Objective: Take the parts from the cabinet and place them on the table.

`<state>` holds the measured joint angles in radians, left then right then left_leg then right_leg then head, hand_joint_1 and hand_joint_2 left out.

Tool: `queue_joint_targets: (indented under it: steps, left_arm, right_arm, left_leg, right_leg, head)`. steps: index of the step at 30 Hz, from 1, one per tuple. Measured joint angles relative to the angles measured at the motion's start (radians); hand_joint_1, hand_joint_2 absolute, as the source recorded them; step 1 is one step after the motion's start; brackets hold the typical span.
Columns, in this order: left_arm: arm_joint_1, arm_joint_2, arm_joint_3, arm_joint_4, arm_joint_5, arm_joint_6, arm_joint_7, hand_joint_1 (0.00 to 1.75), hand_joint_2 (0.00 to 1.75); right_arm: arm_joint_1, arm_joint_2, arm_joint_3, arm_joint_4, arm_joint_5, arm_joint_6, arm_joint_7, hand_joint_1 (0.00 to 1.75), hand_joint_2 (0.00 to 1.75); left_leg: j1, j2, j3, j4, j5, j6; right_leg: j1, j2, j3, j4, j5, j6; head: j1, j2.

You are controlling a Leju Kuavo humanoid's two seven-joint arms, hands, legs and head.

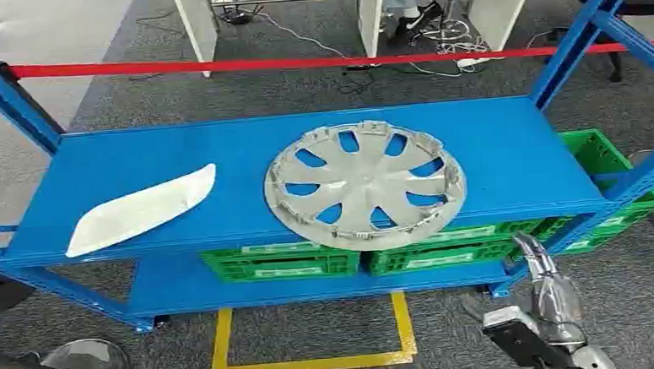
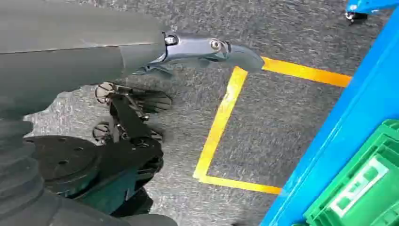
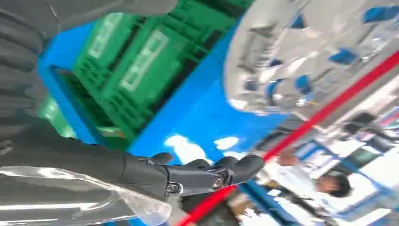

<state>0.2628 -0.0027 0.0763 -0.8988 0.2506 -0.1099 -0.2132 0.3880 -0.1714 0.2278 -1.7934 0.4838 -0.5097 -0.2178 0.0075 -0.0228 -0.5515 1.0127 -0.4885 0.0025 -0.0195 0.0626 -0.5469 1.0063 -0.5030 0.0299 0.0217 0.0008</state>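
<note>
Your right hand hangs empty, fingers apparently loose, in front of the shelf holding the hubcap and white panel; your left hand's state I cannot tell.

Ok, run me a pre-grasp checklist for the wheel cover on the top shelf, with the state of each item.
1. Wheel cover lies flat on the blue shelf: ok.
2. Its front rim overhangs the shelf edge, reachable: ok.
3. White panel lies apart from the cover: ok.
4. Right hand holds nothing: ok.
5. Right hand at the cover: not ok, it is in front of the shelf.
6. Left hand free: ok, it points at the floor.
</note>
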Motion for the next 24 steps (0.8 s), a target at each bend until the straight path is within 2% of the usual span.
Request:
queue_joint_targets:
  steps: [4,10,20,24]
  left_arm:
    - [-0.016,0.000,-0.005,-0.003,-0.012,-0.004,0.000,0.00,1.75]
    - [-0.041,0.009,-0.041,-0.006,-0.018,0.008,0.001,0.00,1.75]
    - [-0.096,0.040,-0.155,-0.005,0.001,0.045,0.000,0.00,1.75]
    - [-0.105,0.043,-0.173,-0.005,0.003,0.048,-0.001,0.00,1.75]
  right_arm:
    - [-0.002,-0.063,0.080,-0.019,0.085,-0.056,0.043,0.00,1.75]
    - [-0.012,-0.137,0.171,-0.026,0.218,-0.099,0.137,0.00,1.75]
    - [-0.091,-0.240,0.321,-0.017,0.440,-0.104,0.330,0.00,1.75]
    - [-0.107,-0.248,0.340,-0.013,0.473,-0.088,0.355,0.00,1.75]
  left_leg:
    - [0.000,0.000,0.000,0.000,0.000,0.000]
    - [0.000,0.000,0.000,0.000,0.000,0.000]
    - [0.000,0.000,0.000,0.000,0.000,0.000]
    - [0.000,0.000,0.000,0.000,0.000,0.000]
  right_leg:
    - [0.000,0.000,0.000,0.000,0.000,0.000]
    - [0.000,0.000,0.000,0.000,0.000,0.000]
    - [0.000,0.000,0.000,0.000,0.000,0.000]
    - [0.000,0.001,-0.001,0.000,0.000,0.000]
  head:
    - [0.000,0.000]
    - [0.000,0.000]
    - [0.000,0.000]
    - [0.000,0.000]
